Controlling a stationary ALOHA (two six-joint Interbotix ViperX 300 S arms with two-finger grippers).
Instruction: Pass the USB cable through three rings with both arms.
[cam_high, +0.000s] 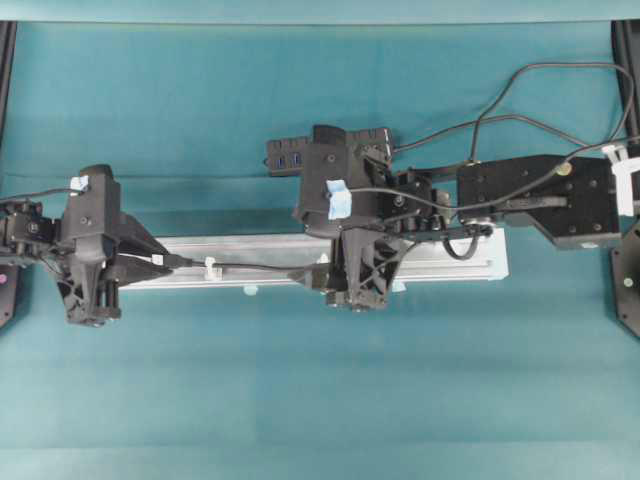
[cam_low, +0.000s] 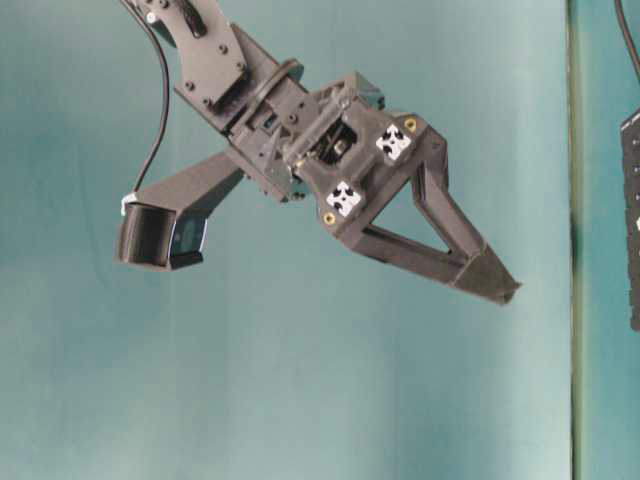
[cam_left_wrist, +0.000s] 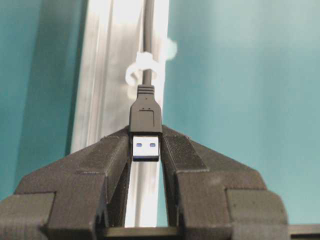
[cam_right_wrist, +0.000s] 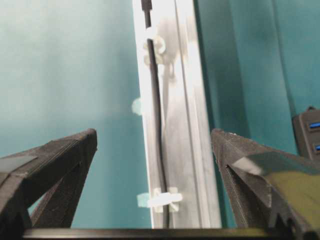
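The USB cable (cam_high: 250, 266) lies along the silver rail (cam_high: 450, 262). Its black plug (cam_left_wrist: 146, 117), silver tip toward the camera, is pinched between my left gripper's (cam_left_wrist: 146, 137) fingers at the rail's left end (cam_high: 160, 262). Just beyond the plug, the cord passes through a translucent white ring (cam_left_wrist: 142, 70), the same ring (cam_high: 211, 268) seen from overhead. In the right wrist view the cable (cam_right_wrist: 157, 100) runs through that far ring (cam_right_wrist: 154, 45) and a nearer ring (cam_right_wrist: 162, 199). My right gripper (cam_right_wrist: 154, 134) hangs open above the rail's middle (cam_high: 305, 245), its fingers wide on either side of the cord and clear of it.
A black multi-port hub (cam_high: 285, 157) lies behind the rail, also at the right wrist view's edge (cam_right_wrist: 307, 132). The right arm's own cables loop at the back right (cam_high: 520, 110). A small pale piece (cam_high: 250, 290) sits by the rail's front edge. Teal cloth covers the table.
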